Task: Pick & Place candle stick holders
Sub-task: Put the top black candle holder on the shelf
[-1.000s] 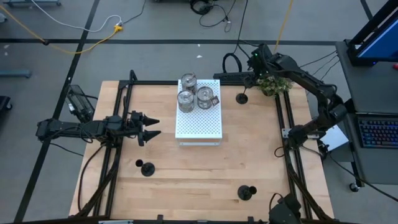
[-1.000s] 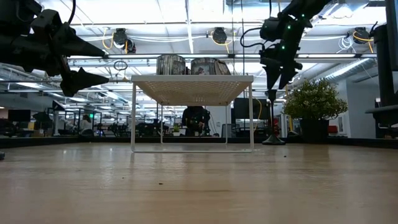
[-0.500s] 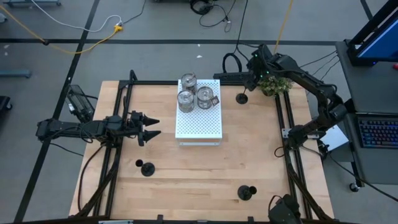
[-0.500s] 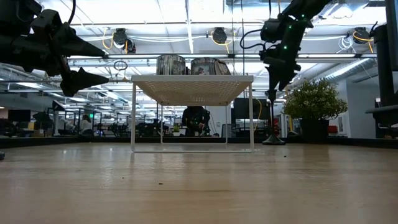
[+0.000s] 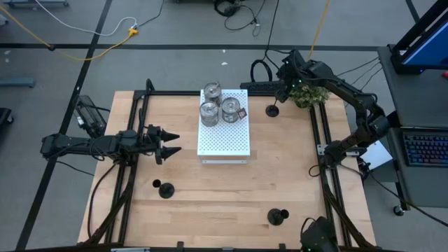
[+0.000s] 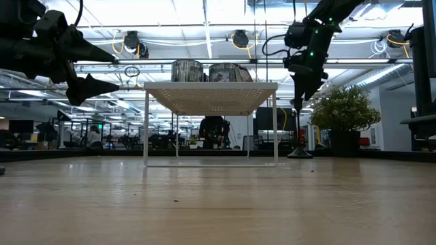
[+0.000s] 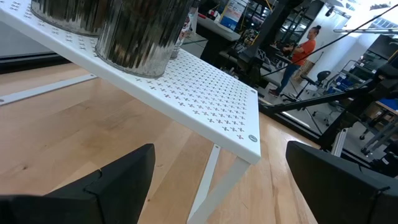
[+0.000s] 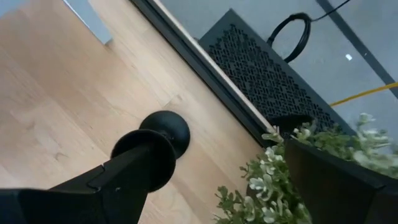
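Three silver holders (image 5: 212,92) (image 5: 208,112) (image 5: 231,108) stand on the white perforated board (image 5: 225,136). One black holder (image 5: 271,110) stands on its round base on the table at the far right, beside the board. It also shows in the right wrist view (image 8: 153,144). Two more black holders (image 5: 166,190) (image 5: 278,216) stand near the front. My right gripper (image 5: 279,98) is open and points down just above the far black holder, whose top lies close by one finger (image 8: 93,186). My left gripper (image 5: 170,142) is open and level, left of the board.
A green plant (image 5: 308,94) in a dark pot stands at the far right corner, right next to my right gripper. The board stands on thin legs (image 6: 146,129) with free space under it. Black rails (image 5: 318,140) run along the table's left and right sides.
My right gripper has turned a little and shifted slightly toward the table's left above the far black holder. The holders have stayed where they were.
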`<move>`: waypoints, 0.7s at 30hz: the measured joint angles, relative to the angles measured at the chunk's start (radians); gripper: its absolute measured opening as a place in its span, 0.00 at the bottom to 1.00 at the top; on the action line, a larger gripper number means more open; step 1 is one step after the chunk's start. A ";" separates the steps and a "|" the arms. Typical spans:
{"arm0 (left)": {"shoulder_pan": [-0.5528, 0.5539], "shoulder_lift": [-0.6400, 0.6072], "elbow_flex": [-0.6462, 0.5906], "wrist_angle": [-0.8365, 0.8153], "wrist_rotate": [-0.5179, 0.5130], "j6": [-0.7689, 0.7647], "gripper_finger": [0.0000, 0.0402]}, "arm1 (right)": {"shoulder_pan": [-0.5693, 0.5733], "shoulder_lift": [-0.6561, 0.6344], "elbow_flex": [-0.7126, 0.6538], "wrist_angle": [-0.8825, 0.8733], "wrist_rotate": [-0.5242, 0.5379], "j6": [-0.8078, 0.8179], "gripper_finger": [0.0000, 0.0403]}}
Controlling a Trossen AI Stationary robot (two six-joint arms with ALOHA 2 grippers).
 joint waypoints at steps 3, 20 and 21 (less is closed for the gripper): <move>0.000 0.000 0.000 0.000 0.000 0.000 0.91 | -0.002 0.026 0.000 0.000 -0.001 -0.004 0.86; 0.000 0.000 0.000 0.000 0.000 0.000 0.91 | -0.020 0.112 0.003 -0.021 -0.089 -0.023 0.68; 0.000 0.000 0.000 0.000 0.000 0.000 0.91 | -0.020 0.115 0.003 -0.028 -0.087 -0.025 0.67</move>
